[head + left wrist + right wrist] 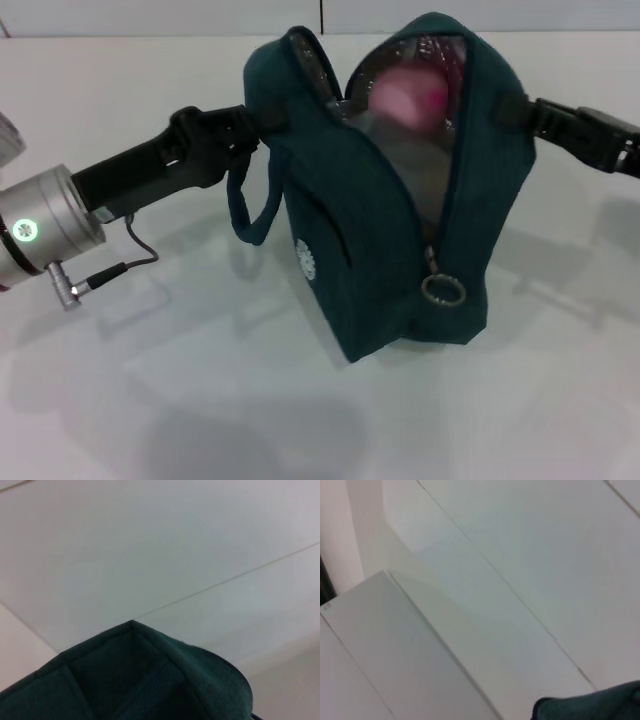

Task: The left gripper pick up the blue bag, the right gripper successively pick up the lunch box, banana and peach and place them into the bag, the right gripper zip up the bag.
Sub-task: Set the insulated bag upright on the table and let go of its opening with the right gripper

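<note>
The blue bag [380, 230] stands upright on the white table, its top wide open and its silver lining showing. The zipper ring pull [442, 290] hangs low on the front seam. The pink peach [408, 97] lies inside near the top. The lunch box and the banana are hidden. My left gripper [255, 122] is shut on the bag's left top edge, beside a hanging loop handle [250, 215]. My right gripper [522, 110] is at the bag's right top edge, its tip hidden behind the fabric. Bag fabric shows in the left wrist view [130, 680] and the right wrist view [595, 705].
The white table [150, 400] spreads all round the bag. A cable [135, 255] hangs from the left arm's silver wrist [45, 230]. A wall seam runs behind the bag.
</note>
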`<state>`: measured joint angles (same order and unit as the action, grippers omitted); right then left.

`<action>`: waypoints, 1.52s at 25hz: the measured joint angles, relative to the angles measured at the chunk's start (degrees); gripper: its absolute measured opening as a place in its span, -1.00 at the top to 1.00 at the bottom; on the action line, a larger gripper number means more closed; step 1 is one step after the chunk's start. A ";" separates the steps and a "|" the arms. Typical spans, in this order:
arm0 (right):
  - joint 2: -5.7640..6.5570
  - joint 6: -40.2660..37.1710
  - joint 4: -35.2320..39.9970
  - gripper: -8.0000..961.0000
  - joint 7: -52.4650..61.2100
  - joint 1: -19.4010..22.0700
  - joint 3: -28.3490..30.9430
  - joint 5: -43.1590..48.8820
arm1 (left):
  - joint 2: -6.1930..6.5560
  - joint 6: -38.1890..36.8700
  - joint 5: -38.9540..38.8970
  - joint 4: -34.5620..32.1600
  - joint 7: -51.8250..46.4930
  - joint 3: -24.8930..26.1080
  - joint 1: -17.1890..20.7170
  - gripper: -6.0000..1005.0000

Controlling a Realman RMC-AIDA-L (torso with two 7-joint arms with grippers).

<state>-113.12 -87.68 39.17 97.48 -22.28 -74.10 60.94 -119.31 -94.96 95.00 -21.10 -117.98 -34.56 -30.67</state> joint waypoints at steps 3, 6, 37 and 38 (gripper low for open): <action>0.22 0.24 -0.53 0.80 -0.79 -0.12 2.83 2.61 | 0.06 1.72 0.69 0.15 0.62 0.00 0.28 0.92; -0.54 0.40 -0.85 0.82 -1.91 0.13 4.50 5.07 | 0.10 2.47 2.24 0.45 0.91 0.00 1.53 0.92; -2.20 -7.30 -10.73 0.23 -8.82 1.32 5.78 5.57 | -0.13 0.29 4.64 3.66 0.65 -3.05 1.41 0.92; -2.17 -8.42 -11.40 0.15 -10.31 1.90 7.12 5.51 | -0.13 0.27 4.64 3.67 0.65 -3.05 1.40 0.92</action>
<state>-115.28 -96.10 27.77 87.18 -20.39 -66.98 66.45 -119.44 -94.69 99.64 -17.43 -117.33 -37.62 -29.27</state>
